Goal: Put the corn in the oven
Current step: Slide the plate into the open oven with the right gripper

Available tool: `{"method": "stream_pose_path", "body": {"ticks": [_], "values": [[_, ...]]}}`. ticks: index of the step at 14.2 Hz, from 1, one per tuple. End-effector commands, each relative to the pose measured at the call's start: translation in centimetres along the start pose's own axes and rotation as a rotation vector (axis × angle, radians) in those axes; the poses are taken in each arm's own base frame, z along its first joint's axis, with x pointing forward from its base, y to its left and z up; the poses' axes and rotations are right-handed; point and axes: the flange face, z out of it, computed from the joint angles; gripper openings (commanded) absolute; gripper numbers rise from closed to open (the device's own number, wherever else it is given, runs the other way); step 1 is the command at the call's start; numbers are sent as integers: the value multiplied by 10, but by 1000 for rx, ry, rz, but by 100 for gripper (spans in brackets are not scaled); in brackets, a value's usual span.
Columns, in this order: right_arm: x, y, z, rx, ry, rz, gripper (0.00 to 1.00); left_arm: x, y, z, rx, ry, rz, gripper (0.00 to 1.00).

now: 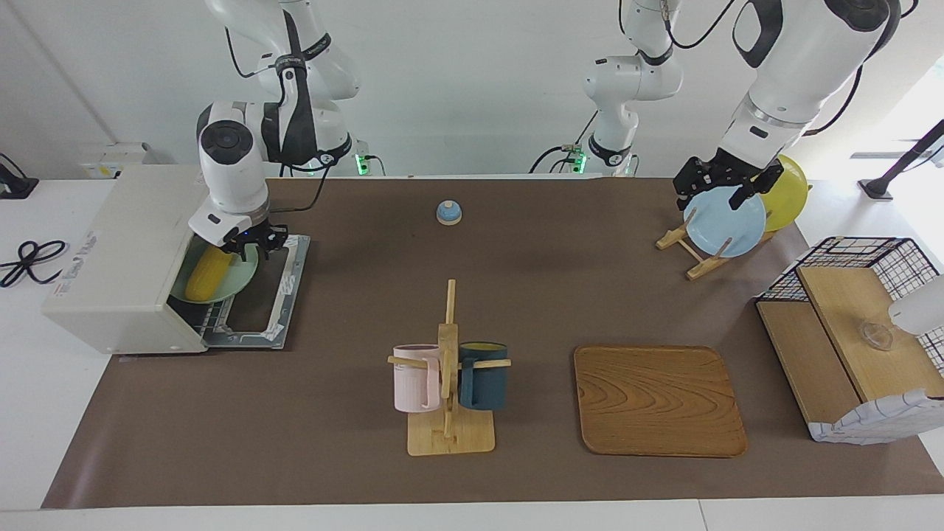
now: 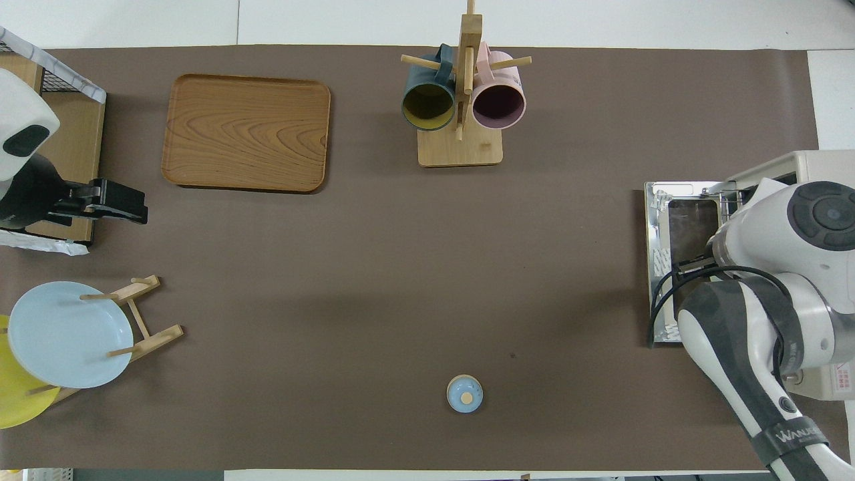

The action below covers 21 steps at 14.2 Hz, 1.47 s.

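The yellow corn (image 1: 206, 273) lies on a pale green plate (image 1: 242, 279) in the mouth of the off-white oven (image 1: 125, 251) at the right arm's end of the table. The oven's door (image 1: 259, 313) is dropped open and lies flat. My right gripper (image 1: 254, 247) is at the plate's rim over the open door, closing on it. In the overhead view the right arm hides the corn and plate; only the oven (image 2: 795, 167) and its door (image 2: 668, 267) show. My left gripper (image 1: 719, 193) waits in the air over the table.
A plate rack holds the blue plate and a yellow plate (image 1: 790, 193). A wire-and-wood basket shelf (image 1: 855, 332) stands beside it. A wooden tray (image 1: 656, 398), a mug tree with two mugs (image 1: 448, 369) and a small blue knob-topped lid (image 1: 449, 212) stand on the brown mat.
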Motion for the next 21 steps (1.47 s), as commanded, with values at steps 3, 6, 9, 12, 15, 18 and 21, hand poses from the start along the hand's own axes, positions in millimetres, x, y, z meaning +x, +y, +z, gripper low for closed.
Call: {"method": "stream_pose_path", "body": {"ticks": [3,6,9,12,15,18,21], "values": [[4,-54,31,19,-9,87,0,-4,-3,-1,14,-5,-6,100],[-9,-57,56,26,-6,148,0,-4,-3,0,14,-6,-6,100],[-24,-58,70,31,-7,214,0,-4,-3,0,14,-6,-6,100],[-36,-52,80,28,-31,239,0,-4,-3,-1,14,-5,-6,100],[-40,-35,86,30,-44,267,0,-4,-3,-1,14,-5,-6,100],[-49,-33,92,28,-60,272,0,-4,-3,-1,14,-5,-6,100],[-52,-34,94,28,-65,272,0,-4,-3,0,14,-6,-6,100]]}}
